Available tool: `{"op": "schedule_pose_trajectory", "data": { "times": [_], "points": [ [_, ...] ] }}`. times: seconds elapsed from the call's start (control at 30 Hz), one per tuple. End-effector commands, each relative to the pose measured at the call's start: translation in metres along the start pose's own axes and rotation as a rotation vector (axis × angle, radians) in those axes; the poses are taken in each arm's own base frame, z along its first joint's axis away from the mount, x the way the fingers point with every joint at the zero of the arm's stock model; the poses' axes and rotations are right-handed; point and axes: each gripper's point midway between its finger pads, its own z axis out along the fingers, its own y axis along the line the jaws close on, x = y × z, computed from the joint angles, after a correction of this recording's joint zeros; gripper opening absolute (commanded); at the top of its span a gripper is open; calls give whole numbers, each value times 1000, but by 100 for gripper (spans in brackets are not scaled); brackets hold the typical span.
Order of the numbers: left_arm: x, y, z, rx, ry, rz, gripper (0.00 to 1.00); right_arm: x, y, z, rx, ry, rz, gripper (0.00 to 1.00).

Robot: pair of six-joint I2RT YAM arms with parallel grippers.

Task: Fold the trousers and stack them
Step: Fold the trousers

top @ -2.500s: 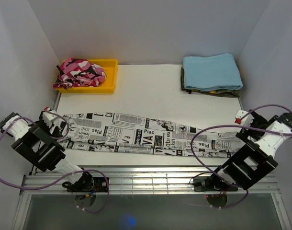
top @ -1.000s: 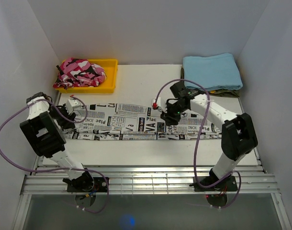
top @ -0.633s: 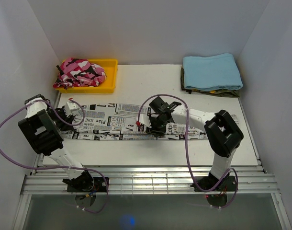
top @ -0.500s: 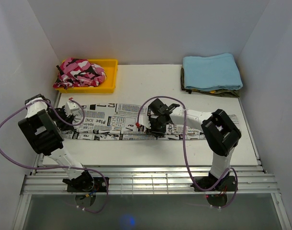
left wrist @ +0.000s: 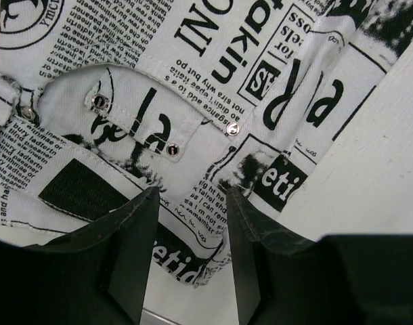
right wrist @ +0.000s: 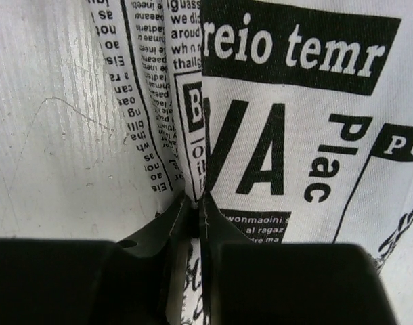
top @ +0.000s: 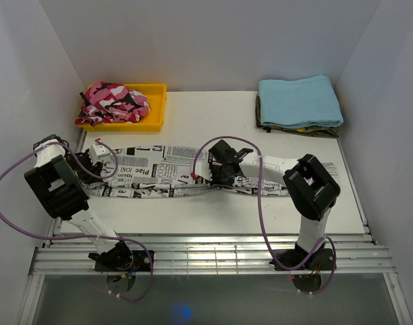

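The trousers [top: 156,173], white with black newspaper print, lie in a long band across the table's middle, their right part still stretched out to the right. My left gripper [top: 91,164] sits at their left end. In the left wrist view it [left wrist: 193,233] is open, and a corner of the trousers [left wrist: 193,101] near a riveted pocket lies between the fingers [left wrist: 135,250] without being pinched. My right gripper [top: 214,175] is at the middle of the band. The right wrist view shows it [right wrist: 193,203] shut on a raised fold of the trousers [right wrist: 294,135].
A yellow tray [top: 159,101] at the back left holds a pink camouflage garment [top: 115,101]. At the back right a folded light blue cloth [top: 300,100] lies on a darker one. White walls stand close on both sides. A metal rail [top: 213,254] runs along the near edge.
My right arm swept left from the trousers' right end towards the middle, and its jaws closed on the fabric. The left gripper stayed at the left end.
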Motion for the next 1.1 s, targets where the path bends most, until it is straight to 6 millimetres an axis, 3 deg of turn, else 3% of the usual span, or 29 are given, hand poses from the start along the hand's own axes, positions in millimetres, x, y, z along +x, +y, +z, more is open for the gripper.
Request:
{"op": "schedule_pose_trajectory", "data": {
  "times": [0.0,0.1,0.2,0.3,0.77,0.87,1.0,1.07],
  "points": [
    [-8,13,-10,-56,-37,48,55,-2,-4,-8,17,9,-8,14],
    [-5,16,-11,-54,-28,62,54,-1,0,-9,-9,18,-10,22],
    [-2,12,-8,-35,-19,89,54,0,1,-6,-17,23,-14,22],
    [2,8,-2,-17,-16,121,59,-1,3,-6,-35,23,-1,36],
    [1,9,0,-22,-27,131,60,-21,10,-15,-113,-38,-12,43],
    [1,8,1,-21,-32,129,60,-19,8,-13,-109,-30,-19,39],
    [2,8,2,-18,-32,124,60,-15,7,-10,-111,-13,-24,20],
    [2,9,2,-20,-31,127,60,-11,7,-8,-109,0,-30,20]
  ]
}}
